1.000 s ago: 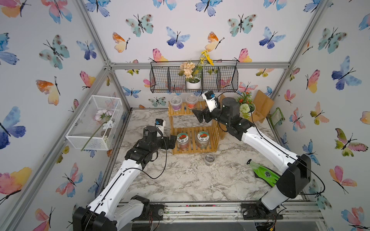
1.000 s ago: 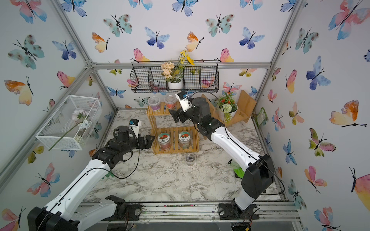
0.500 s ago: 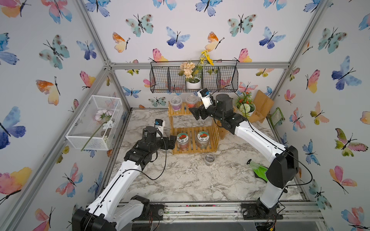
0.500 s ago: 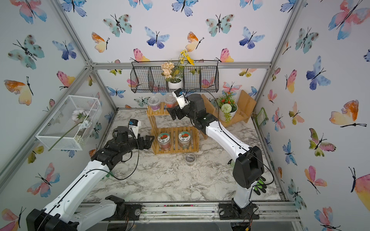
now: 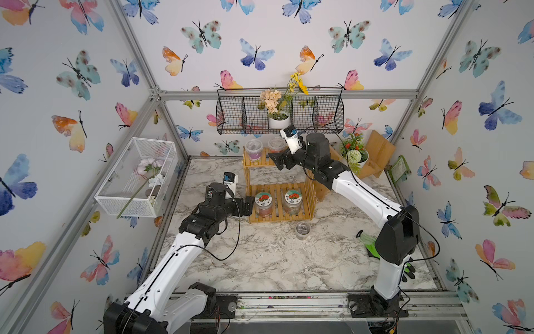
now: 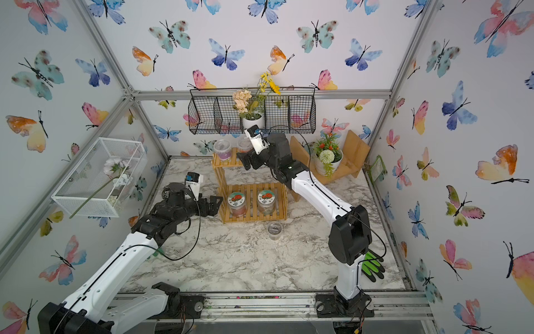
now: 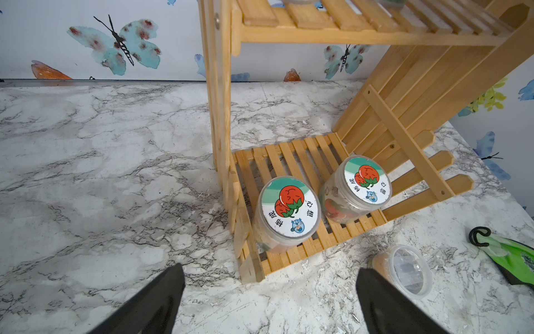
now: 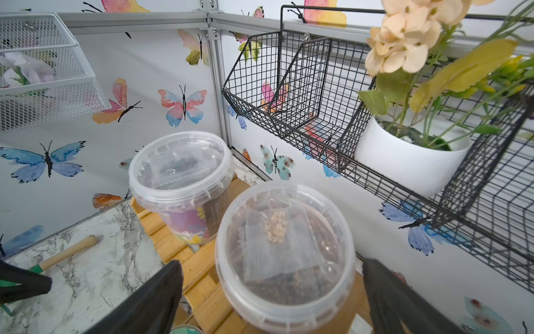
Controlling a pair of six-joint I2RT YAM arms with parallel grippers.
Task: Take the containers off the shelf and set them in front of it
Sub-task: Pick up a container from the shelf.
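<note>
Left hand (image 5: 249, 204): spread wide and empty, low at the end of the shelf (image 5: 280, 221). We see it hold its place over the last second.
Jars: the left jar (image 5: 263, 202) sits just ahead of that hand's fingertips and the right jar (image 5: 293, 200) is farther ahead beyond it. Both are on the lower tier.
Clear cup (image 5: 302, 230): already off the shelf, on the tabletop (image 5: 260, 260) ahead of the left hand and in front of the shelf.
Purple cup (image 5: 254, 149): on the upper tier, ahead of the right hand and past the other cup.
Orange-red cup (image 8: 284, 251): on the upper tier, now framed between the right hand's fingers.
Right hand (image 5: 274, 161): spread wide, gripping nothing. It has just reached in over the upper tier, so we judge that closing on that cup comes next.
Progress: one container down, four left on the shelf.
Surface: marble-print tabletop, carrying the shelf and a green glove (image 5: 368, 245) back by the right arm.
Room: butterfly walls, with a black wire basket (image 5: 239, 115) above the right hand.
</note>
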